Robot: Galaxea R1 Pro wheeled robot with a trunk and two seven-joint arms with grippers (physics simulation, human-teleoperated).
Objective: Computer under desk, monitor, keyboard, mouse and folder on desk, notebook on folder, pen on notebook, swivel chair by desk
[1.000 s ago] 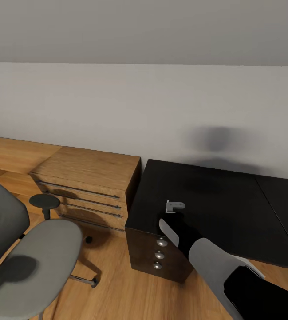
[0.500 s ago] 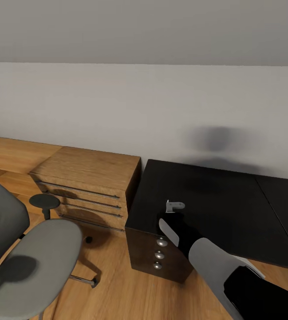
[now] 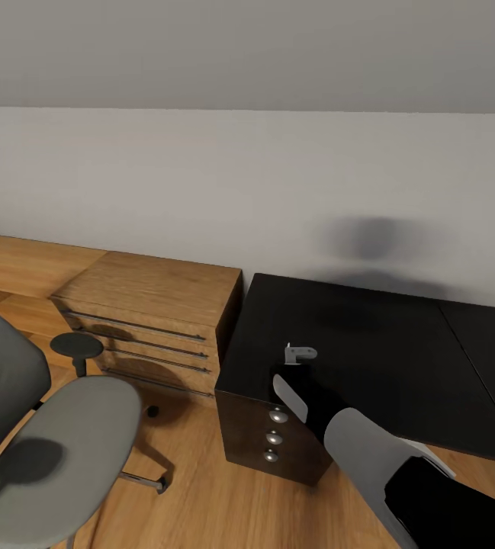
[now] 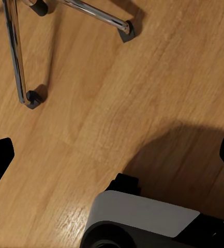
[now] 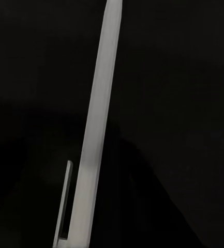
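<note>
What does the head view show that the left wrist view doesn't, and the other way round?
Head view: the swivel chair with its grey seat, the wooden drawer chest, the black desk top, a dark cabinet with round knobs, and the wall. Left wrist view: the chair's chrome legs and casters, and the left end effector, open. Both: the wooden floor and parts of the swivel chair.

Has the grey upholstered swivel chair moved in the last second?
No. The grey upholstered swivel chair keeps its place beside the wooden drawer chest in the head view.
</note>
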